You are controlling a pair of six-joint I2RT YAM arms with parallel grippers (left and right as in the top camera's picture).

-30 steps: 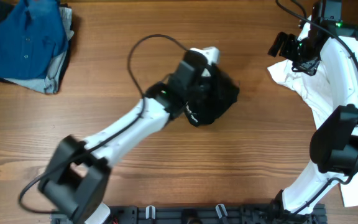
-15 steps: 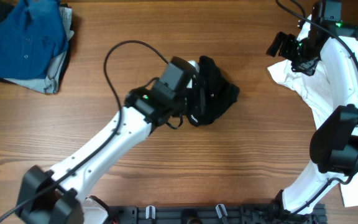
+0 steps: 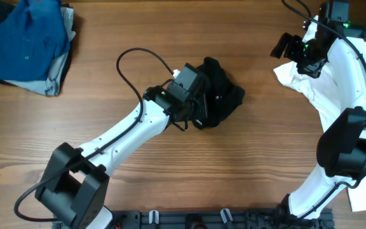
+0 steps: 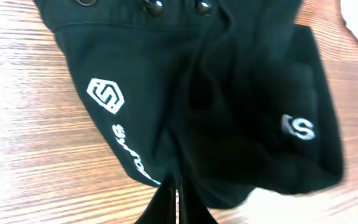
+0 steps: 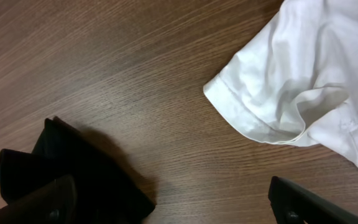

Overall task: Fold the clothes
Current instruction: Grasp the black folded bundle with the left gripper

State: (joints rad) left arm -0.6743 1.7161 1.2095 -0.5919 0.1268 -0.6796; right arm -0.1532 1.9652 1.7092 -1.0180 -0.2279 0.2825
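T-shirt (image 3: 222, 100): black, white logo and lettering
table (image 3: 253, 165): brown wood grain
left shirt (image 3: 24, 41): blue
right shirt (image 3: 310, 86): white

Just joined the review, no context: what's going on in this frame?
The left gripper is shut above an edge of the black T-shirt and is empty. The shirt lies bunched mid-table, not yet folded. The right gripper hangs open above the table beside the white T-shirt, touching nothing. A blue shirt sits on a pile at the far left corner.
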